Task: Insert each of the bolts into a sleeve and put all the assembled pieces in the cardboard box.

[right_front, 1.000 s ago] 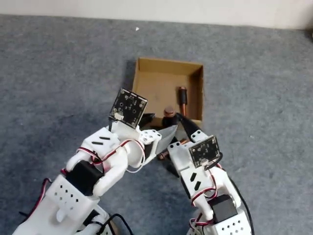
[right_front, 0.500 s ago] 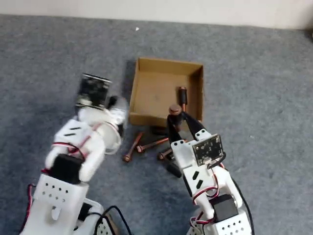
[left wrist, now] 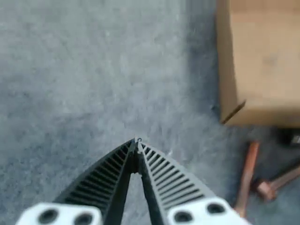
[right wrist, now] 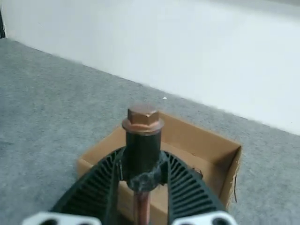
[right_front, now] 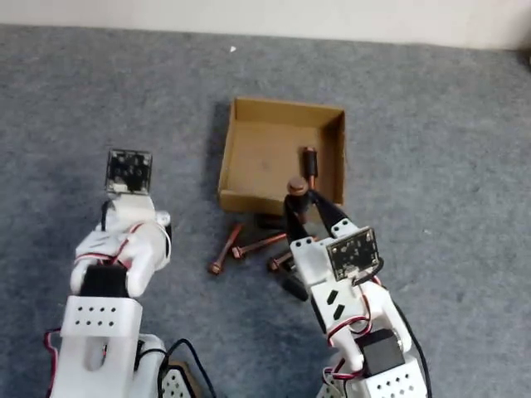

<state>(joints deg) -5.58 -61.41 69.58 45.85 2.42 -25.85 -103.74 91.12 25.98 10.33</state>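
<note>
My right gripper (right wrist: 140, 165) is shut on a black sleeve (right wrist: 140, 151) held upright, with a copper bolt (right wrist: 144, 117) standing in it. In the high view this piece (right_front: 295, 189) hangs at the front wall of the cardboard box (right_front: 286, 107). One assembled piece (right_front: 309, 164) lies inside the box by its right wall. Three loose bolts (right_front: 226, 247) lie on the carpet in front of the box. My left gripper (left wrist: 138, 142) is shut and holds nothing, over bare carpet left of the box (left wrist: 262, 61), with two bolts (left wrist: 247, 172) off to its side.
Grey carpet covers the whole work area, with a white wall (right wrist: 187, 42) behind. The left arm (right_front: 124, 240) stands at the left, well away from the box. A dark piece (right_front: 267, 220) lies against the box's front wall.
The left arm has swung away from the right gripper and the box front, out to the left and back. The right gripper keeps the sleeved bolt almost where it was.
</note>
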